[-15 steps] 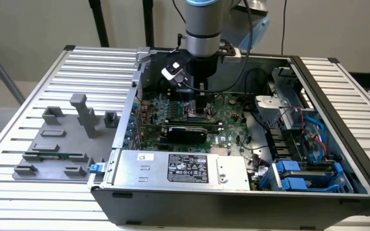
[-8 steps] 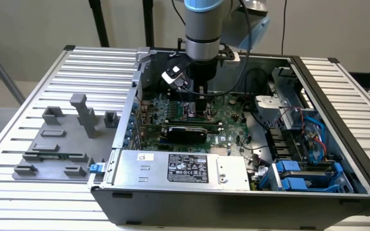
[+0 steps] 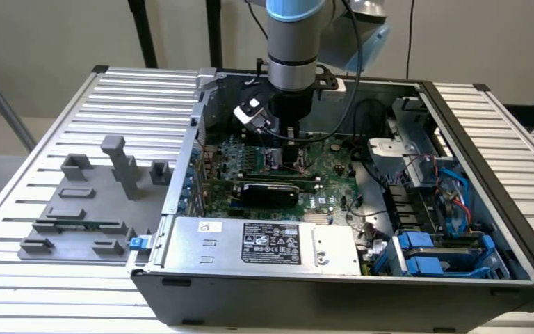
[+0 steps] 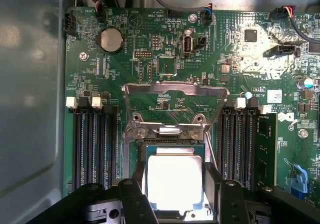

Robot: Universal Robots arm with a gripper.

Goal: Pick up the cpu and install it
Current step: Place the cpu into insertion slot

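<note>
- Exterior view: the arm reaches down into an open computer case (image 3: 341, 296) lying on a slatted table (image 3: 26, 292). The gripper (image 3: 286, 136) is low over the motherboard (image 3: 327, 156), towards the far side of the case.
- Wrist view: the cpu (image 4: 174, 184), with its silver-grey top and thin pale rim, lies level between the two black fingers (image 4: 137, 181). One finger stands against each of two opposite edges.
- Jaws: set at a middling width and closed on the cpu's sides, with no visible gap at either edge.
- Position of the cpu: directly over the socket opening, squarely aligned with it. It cannot be told whether the chip is seated or just above the socket.
- The metal load plate (image 4: 175, 89) is swung open and stands tilted up off the board beside the socket.
- Memory slots (image 4: 92, 144) flank the socket on both sides. A green memory stick (image 4: 266, 149) stands in an outer slot.
- A coin cell (image 4: 111, 39) sits on the board, well apart from the socket.
- Exterior view: the power supply (image 3: 258, 243) occupies the near side of the case. A grey fixture tray (image 3: 91, 209) rests on the table at the exterior view's left.
</note>
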